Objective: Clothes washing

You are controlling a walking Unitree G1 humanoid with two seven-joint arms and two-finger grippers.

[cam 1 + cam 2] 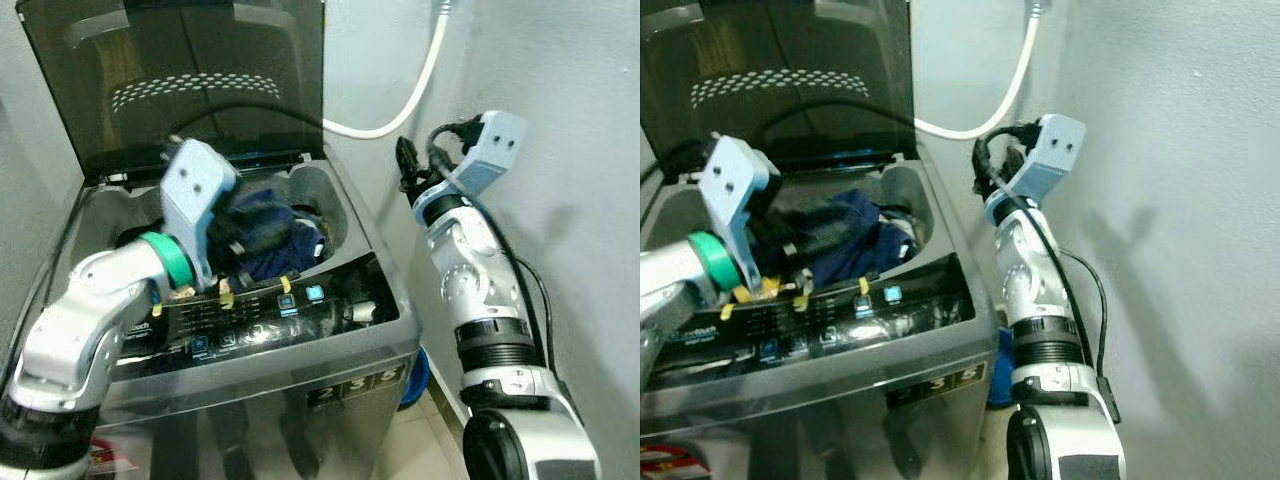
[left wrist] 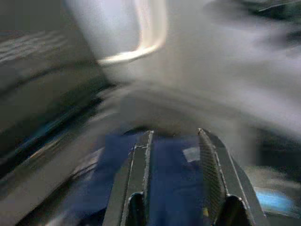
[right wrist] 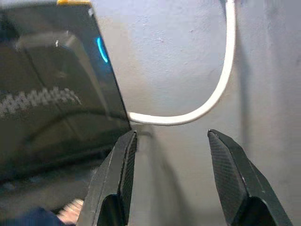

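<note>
The left gripper [image 2: 171, 155], fingers narrowly apart, moves quickly above soft, limp blue clothes [image 1: 270, 235] in the washer [image 1: 300, 375]; grab a bunched fold. The right gripper [image 3: 171, 155] gapes wide, empty.

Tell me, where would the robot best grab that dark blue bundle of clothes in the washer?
Probably the raised fold at the top of the dark blue clothes, coming from above through the grey top-loading washer's open mouth; the tub walls block sideways approaches.

I count one top-loading washing machine [image 1: 300, 370], its one dark lid [image 1: 180, 80] raised. One heap of dark blue clothes [image 1: 265, 235] lies in its tub. One white hose [image 1: 405, 95] crosses the wall. My two grippers: left [image 2: 171, 155], right [image 3: 171, 155].
</note>
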